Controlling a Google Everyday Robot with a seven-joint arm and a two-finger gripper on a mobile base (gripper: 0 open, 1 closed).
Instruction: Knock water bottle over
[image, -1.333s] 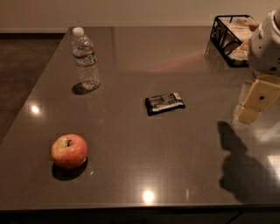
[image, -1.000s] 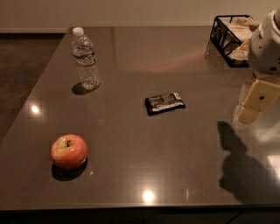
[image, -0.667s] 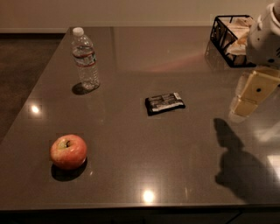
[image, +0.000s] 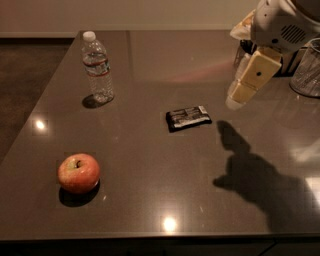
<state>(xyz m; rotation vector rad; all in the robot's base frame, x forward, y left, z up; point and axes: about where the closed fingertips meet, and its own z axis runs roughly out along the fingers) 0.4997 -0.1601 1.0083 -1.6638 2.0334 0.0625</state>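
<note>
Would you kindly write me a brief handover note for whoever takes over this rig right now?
The gripper hangs over the right side of the table, right of the snack packet.
The water bottle stands upright at far left, well apart from it; the apple lies front left.
Done: nothing yet.
Left: cross to the water bottle and push it over.
</note>
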